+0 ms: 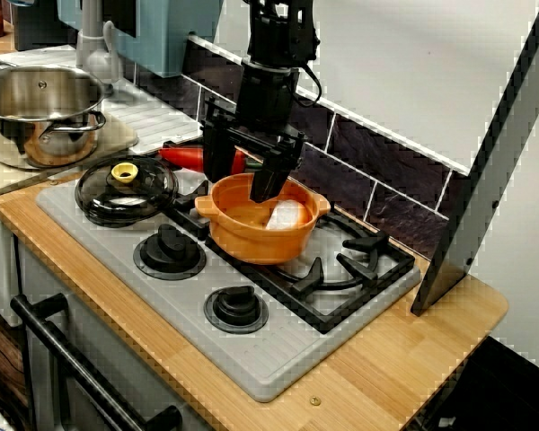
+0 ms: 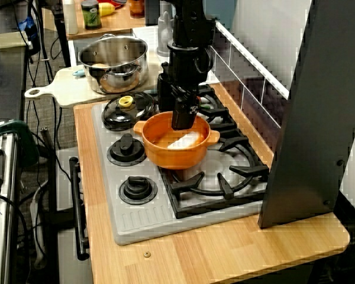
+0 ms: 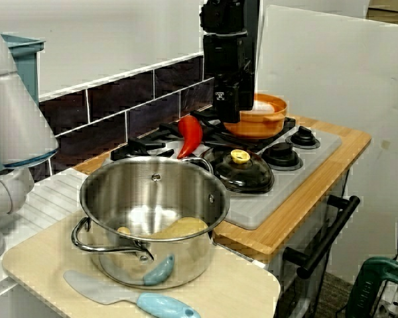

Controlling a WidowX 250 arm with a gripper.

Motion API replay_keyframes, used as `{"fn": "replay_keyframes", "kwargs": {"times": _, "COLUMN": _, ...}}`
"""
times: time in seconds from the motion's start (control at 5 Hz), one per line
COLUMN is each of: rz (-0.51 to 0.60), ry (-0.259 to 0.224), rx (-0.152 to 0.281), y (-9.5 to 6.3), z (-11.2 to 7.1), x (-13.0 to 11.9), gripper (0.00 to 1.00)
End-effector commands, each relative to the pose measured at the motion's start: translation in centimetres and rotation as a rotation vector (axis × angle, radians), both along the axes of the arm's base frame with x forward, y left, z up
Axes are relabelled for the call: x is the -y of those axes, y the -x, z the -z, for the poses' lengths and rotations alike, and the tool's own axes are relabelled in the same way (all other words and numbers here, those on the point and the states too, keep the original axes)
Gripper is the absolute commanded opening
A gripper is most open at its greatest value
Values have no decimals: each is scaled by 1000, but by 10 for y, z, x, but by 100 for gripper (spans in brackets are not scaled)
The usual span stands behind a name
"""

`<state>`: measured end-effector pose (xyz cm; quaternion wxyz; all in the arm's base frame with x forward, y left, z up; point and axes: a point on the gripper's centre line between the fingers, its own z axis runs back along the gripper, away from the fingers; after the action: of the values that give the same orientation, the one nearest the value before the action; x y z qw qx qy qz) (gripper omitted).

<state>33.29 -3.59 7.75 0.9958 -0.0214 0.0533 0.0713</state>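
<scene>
- Gripper (image 1: 244,180): black, pointing down over the stove (image 1: 278,359); fingers (image 1: 269,178) spread apart.
- Orange pot (image 1: 251,238): stands on the burner grate. One finger is inside it, the other outside its left rim.
- White object (image 1: 287,215): lies in the pot.
- Black lid (image 1: 126,193): yellow knob, just left of the pot.
- Red object (image 1: 184,156): behind the gripper.
- Steel pot (image 1: 36,108): far left.
- Table (image 1: 413,350): wooden, carries the stove.

One stove (image 1: 278,359) on one wooden table (image 1: 404,359). Two pots in all: one orange pot (image 1: 251,235) and one steel pot (image 1: 36,117). One white lump (image 1: 287,215) lies in the orange pot. One black lid (image 1: 126,190) with one yellow knob. Two black dials (image 1: 169,250) (image 1: 236,308). One red pepper (image 1: 184,157). One board (image 3: 245,291). One blue-handled spatula (image 3: 152,303).
</scene>
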Motion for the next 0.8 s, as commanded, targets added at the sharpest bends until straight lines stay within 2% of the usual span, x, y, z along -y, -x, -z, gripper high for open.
{"fn": "replay_keyframes", "kwargs": {"times": 0.0, "rz": -7, "ry": 10, "rx": 72, "y": -4, "z": -23, "x": -7, "gripper": 100}}
{"fn": "replay_keyframes", "kwargs": {"times": 0.2, "rz": -14, "ry": 7, "rx": 69, "y": -6, "z": -20, "x": -5, "gripper": 100}}
{"fn": "replay_keyframes", "kwargs": {"times": 0.4, "rz": -5, "ry": -30, "rx": 54, "y": -11, "z": -10, "x": 8, "gripper": 100}}
{"fn": "replay_keyframes", "kwargs": {"times": 0.6, "rz": -9, "ry": -28, "rx": 55, "y": -11, "z": -11, "x": 8, "gripper": 100}}
